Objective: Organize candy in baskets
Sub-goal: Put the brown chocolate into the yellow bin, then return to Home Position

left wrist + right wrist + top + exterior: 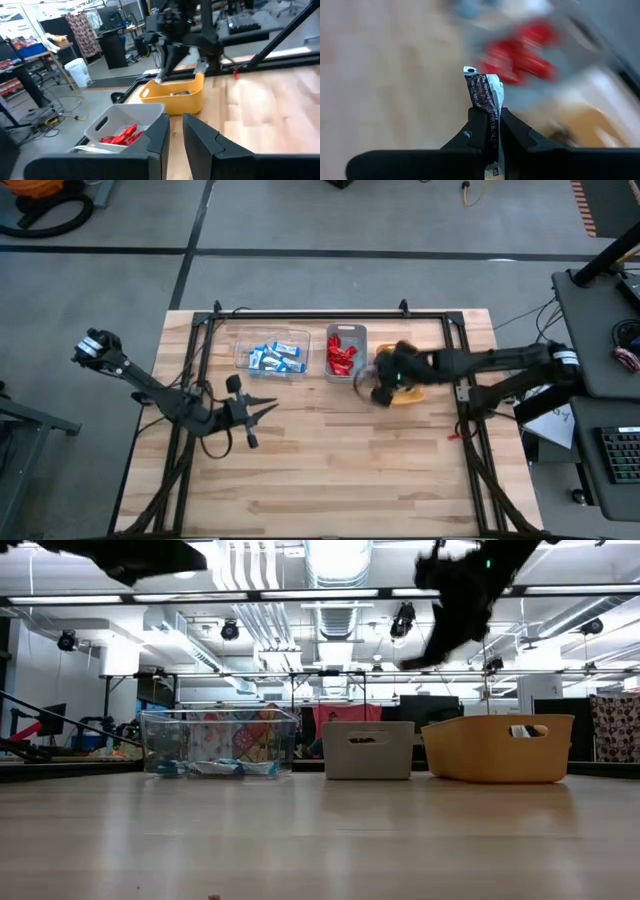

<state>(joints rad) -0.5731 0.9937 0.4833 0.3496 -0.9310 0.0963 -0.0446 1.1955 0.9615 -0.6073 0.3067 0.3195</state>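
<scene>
My right gripper (383, 387) hangs over the near left corner of the orange-yellow basket (408, 390), shut on a dark brown/silver candy bar (484, 92). Its dark shape is high above that basket (500, 748) in the low view. The grey basket (346, 352) holds red-wrapped candy (120, 135). The clear basket (272, 352) holds blue-and-white bars (277, 358). One dark bar (180, 92) lies inside the orange-yellow basket (175, 97). My left gripper (175, 132) waits over the table's left part, near the clear basket, holding nothing, its fingers a narrow gap apart. My right gripper pinches the dark brown/silver bar between its two fingers (470, 125), gripping its lower part (488, 112). The bar lies along the fingers, and its crimped free end (472, 71) sticks out past the fingertips. It is lifted clear of table and baskets.
The three baskets stand in a row near the table's far edge. A black frame rail (330, 315) runs behind them and down both sides. Bare wood (330, 470) fills the near half. Workshop benches and equipment lie beyond the table.
</scene>
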